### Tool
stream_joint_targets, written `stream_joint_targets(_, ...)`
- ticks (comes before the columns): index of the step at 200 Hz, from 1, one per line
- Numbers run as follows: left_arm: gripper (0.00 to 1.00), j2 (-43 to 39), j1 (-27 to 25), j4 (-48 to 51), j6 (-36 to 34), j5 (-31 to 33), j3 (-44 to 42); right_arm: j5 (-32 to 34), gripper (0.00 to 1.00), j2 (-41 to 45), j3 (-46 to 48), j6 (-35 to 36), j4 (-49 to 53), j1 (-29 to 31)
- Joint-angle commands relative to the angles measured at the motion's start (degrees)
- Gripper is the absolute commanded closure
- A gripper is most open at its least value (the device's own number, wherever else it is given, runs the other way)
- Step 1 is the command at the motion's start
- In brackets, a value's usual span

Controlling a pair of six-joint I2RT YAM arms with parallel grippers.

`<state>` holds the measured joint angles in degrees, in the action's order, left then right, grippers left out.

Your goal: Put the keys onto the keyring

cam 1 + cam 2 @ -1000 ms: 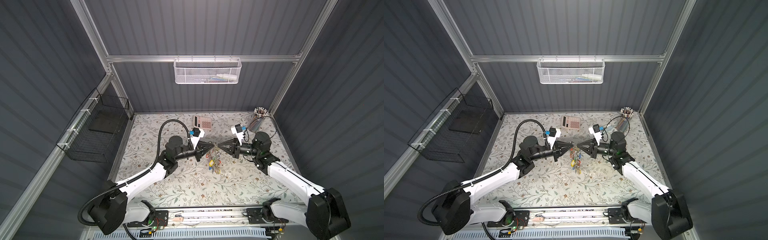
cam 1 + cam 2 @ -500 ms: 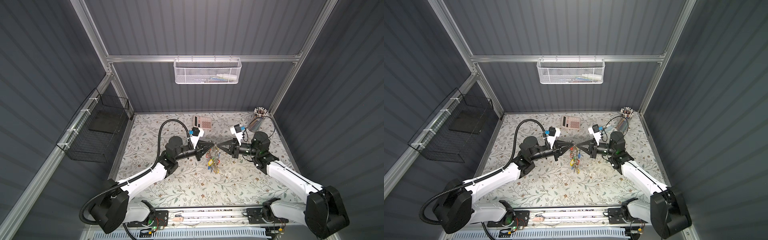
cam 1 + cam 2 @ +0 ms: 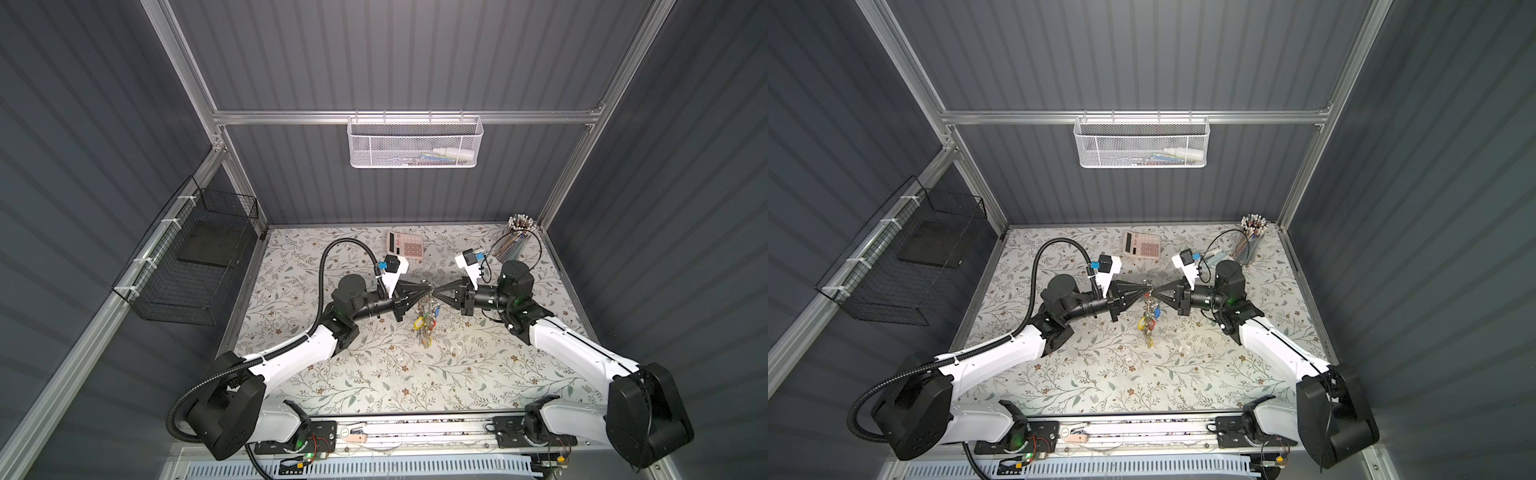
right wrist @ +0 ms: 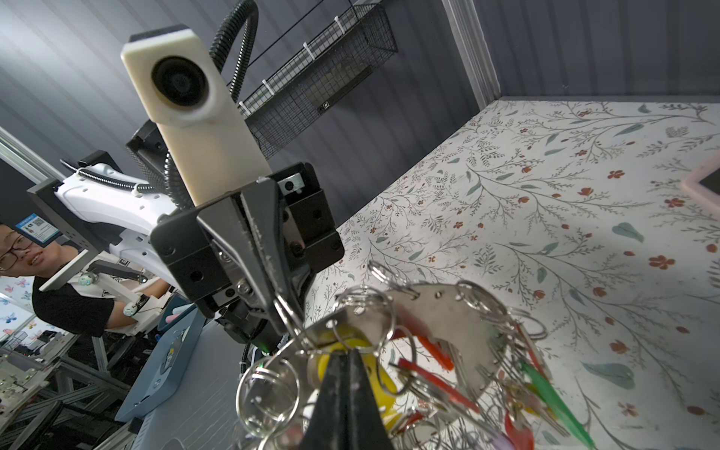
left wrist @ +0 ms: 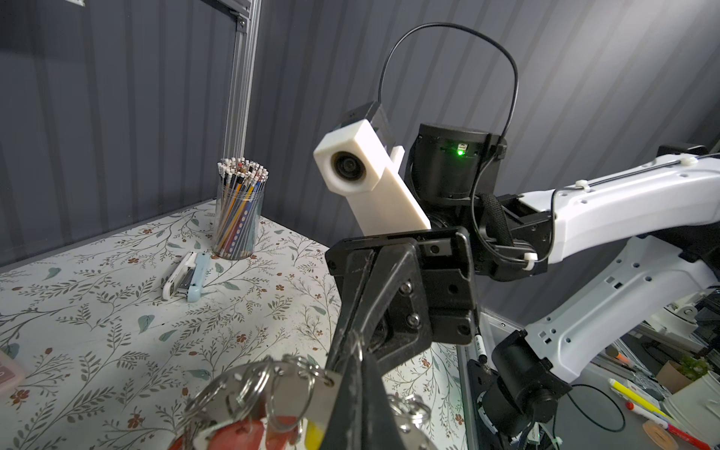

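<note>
Above the worktop (image 3: pixel 478 374) in both top views, the left end effector (image 3: pixel 424 288) and right end effector (image 3: pixel 437 294) meet tip to tip, both closed. The keyring (image 3: pixel 424 306) hangs between them, keys (image 3: pixel 423 328) dangling.

Left wrist: the left one pinches the keyring's edge.

Right wrist: the right one looks clamped on a thin ring, right by the yellow tag. That could slip out if the arms tug apart.

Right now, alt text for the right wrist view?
The left end effector, shut, pinches a split ring on the flat silver keyring, crowded with rings and red, green and yellow tags. The right end effector's shut tip pokes in beside a yellow tag.
</note>
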<state>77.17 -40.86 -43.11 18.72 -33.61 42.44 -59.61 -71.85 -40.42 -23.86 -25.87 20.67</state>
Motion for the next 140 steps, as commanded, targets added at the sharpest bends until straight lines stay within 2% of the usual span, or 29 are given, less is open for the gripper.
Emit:
stream_joint_targets(1, 1.00, -0.1, -0.9, -9.1, 0.6, -1.2, 0.1, 0.2, 1.00, 0.1, -1.6, 1.2, 2.8, 0.8)
stream_joint_targets(30, 1.00, 0.8, -0.8, -9.5, 0.5, -1.7, 0.2, 1.0, 1.00, 0.8, -1.6, 0.8, 2.6, 1.0)
stream_joint_targets(114, 1.00, 1.3, -0.8, -14.3, 2.5, 4.5, -3.5, 3.2, 1.00, 2.4, -2.5, 1.0, 4.2, 0.4)
stream_joint_targets(140, 1.00, 1.1, -0.8, -16.2, 2.8, 6.6, -5.5, 5.2, 0.94, 3.8, -1.6, 0.1, 4.6, -1.3)
